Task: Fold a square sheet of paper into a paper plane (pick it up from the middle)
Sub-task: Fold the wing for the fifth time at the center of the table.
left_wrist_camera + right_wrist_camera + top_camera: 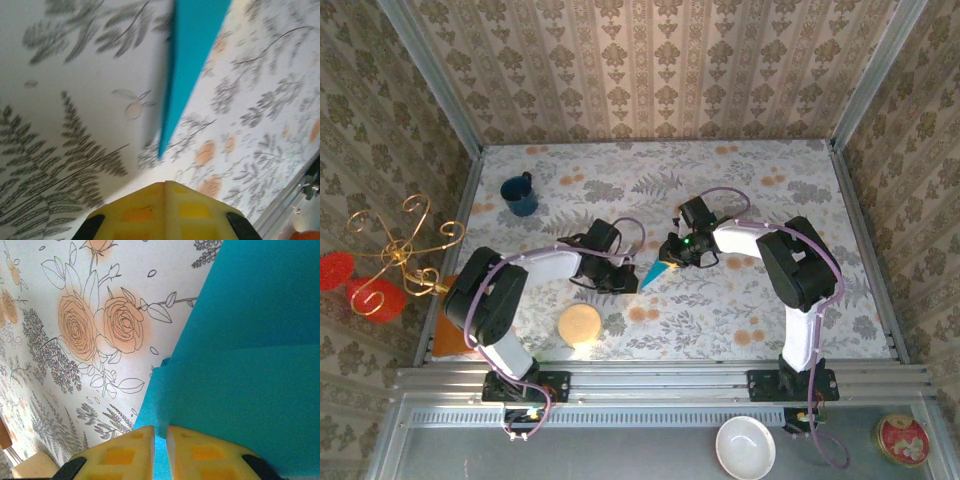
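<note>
Right end effector presses paper plane down on the bench, fingers part open; left end effector pressed together, empty. Risk: right's press slips, or left's push on tip crumples crease, folds spring open. Plane sits mid bench between both, pointed tip just ahead of left one, pointing near-left.

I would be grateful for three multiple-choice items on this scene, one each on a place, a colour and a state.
1. Where does the mug stand? A far left of the table B table centre C near right corner
2. What colour is the folded paper? A red B turquoise C white
3. How is the left gripper? A wide open B shut, empty C shut on the mug
1 A: it sits by the far left corner. 2 B: turquoise in all views. 3 B: its fingers meet, nothing between them.
</note>
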`<state>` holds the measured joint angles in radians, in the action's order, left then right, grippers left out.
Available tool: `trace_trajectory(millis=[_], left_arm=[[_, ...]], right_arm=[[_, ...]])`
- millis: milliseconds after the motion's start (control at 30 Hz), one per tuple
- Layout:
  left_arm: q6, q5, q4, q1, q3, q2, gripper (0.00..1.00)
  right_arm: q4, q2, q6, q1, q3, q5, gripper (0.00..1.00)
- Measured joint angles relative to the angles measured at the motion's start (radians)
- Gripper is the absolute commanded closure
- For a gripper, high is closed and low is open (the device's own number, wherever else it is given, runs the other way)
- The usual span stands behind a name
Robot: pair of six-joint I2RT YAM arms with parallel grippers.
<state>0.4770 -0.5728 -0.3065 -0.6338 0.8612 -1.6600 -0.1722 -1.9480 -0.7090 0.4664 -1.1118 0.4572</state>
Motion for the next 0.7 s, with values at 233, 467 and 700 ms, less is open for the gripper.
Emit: trace_trajectory(millis=[233, 467, 700], left_arm=[[0.024, 0.009, 0.062, -0.008, 0.064, -0.003, 1.0], [0.06, 0.013, 0.121, -0.011, 0.113, -0.099, 1.0], [0.084, 0.015, 0.136, -0.023, 0.128, -0.168, 1.0]], right_arm=[[0.001, 0.0, 0.0, 0.0, 0.0, 0.001, 0.8], [0.002, 0.0, 0.0, -0.002, 0.0, 0.008, 0.8], [0.004, 0.0, 0.0, -0.004, -0.001, 0.016, 0.8]])
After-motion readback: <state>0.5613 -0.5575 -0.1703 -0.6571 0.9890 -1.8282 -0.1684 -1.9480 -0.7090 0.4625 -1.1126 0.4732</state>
